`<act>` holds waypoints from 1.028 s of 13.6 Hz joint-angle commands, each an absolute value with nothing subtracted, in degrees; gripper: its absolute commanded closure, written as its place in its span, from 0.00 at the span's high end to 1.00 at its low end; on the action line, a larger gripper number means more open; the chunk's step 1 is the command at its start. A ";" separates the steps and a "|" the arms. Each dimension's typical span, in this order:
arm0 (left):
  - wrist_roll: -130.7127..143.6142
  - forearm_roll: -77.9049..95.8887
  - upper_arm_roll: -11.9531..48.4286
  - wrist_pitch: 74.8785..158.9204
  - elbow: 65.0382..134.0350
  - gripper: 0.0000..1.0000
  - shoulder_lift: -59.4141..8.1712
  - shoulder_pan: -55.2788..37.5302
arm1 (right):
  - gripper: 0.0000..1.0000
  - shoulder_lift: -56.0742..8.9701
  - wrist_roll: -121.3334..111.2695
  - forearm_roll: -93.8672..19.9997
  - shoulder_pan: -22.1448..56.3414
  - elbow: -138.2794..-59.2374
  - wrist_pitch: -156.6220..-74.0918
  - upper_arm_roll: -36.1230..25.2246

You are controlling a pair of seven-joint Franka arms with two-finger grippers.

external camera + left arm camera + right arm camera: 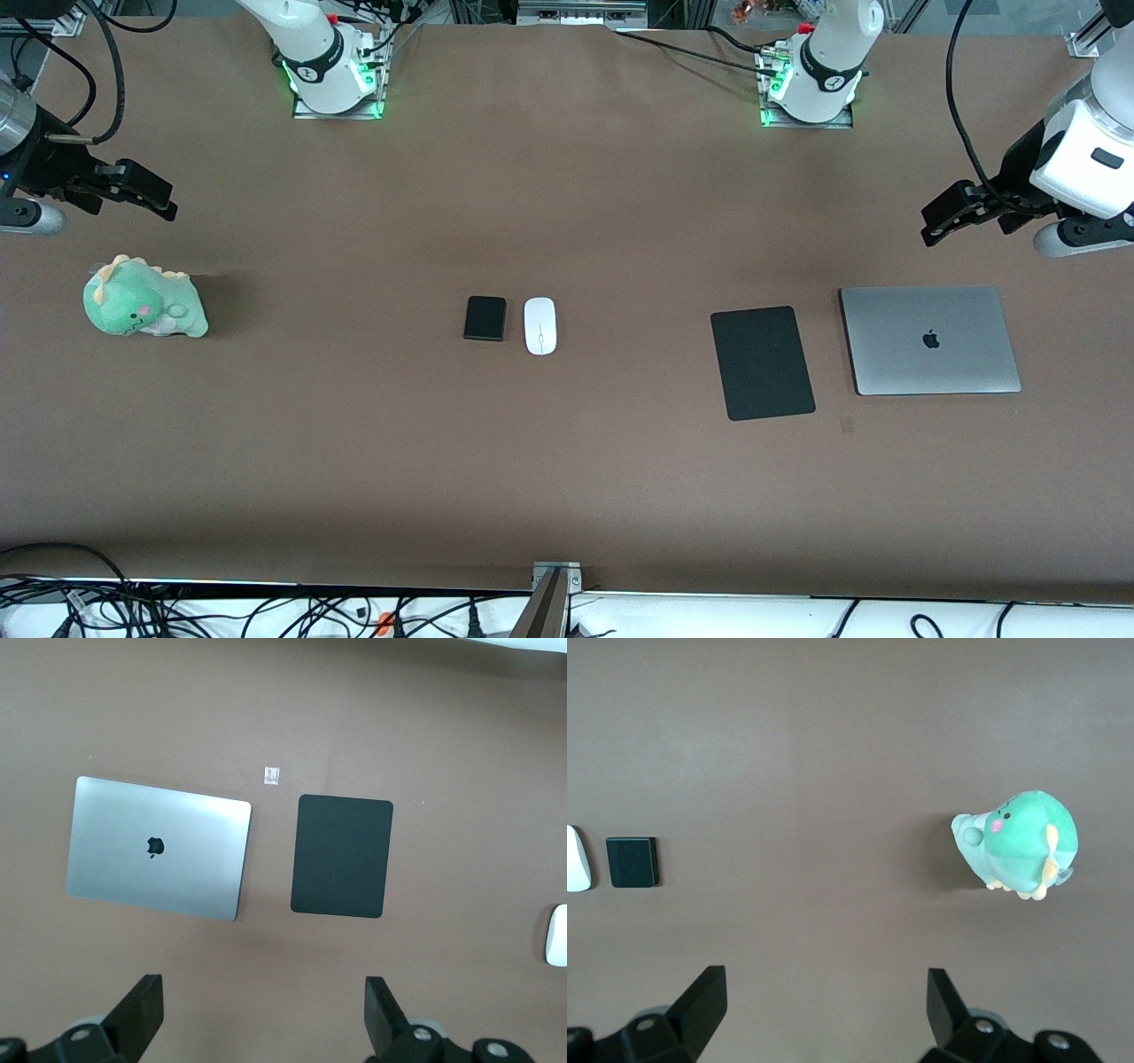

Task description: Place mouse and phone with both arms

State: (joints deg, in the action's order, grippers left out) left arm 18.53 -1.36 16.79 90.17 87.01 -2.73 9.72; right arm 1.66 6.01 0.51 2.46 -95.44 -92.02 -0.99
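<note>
The mouse (539,325) and the phone (485,318) lie side by side, just apart, at the middle of the desk (567,478), the phone toward the right arm's end, neither touched yet. Both arms wait high at the desk's ends. The left hand (952,215) hangs wide and empty over bare desk near the closed laptop (928,339), which lies just beside the black mouse pad (762,362), a likely spot for the mouse. The right hand (142,190) hangs equally wide and empty near the green plush dinosaur (144,299). This spacing probably gives each arm an unobstructed reach inward.
</note>
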 commanded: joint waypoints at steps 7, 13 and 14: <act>18.81 -0.44 17.14 89.47 85.52 1.00 -3.25 9.84 | 1.00 1.23 6.42 0.35 1.76 -94.31 -91.05 -0.18; 18.90 -0.44 17.05 89.38 85.61 1.00 -3.16 9.84 | 1.00 1.23 6.42 0.35 1.76 -94.31 -91.05 -0.18; 18.90 -0.44 17.14 89.38 85.61 1.00 -3.16 9.84 | 1.00 1.23 6.50 0.26 1.76 -94.31 -91.05 -0.18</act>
State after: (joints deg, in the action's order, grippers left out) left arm 18.57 -1.36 16.89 90.20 86.96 -2.77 9.72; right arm 1.63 6.01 0.50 2.46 -95.44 -92.02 -0.98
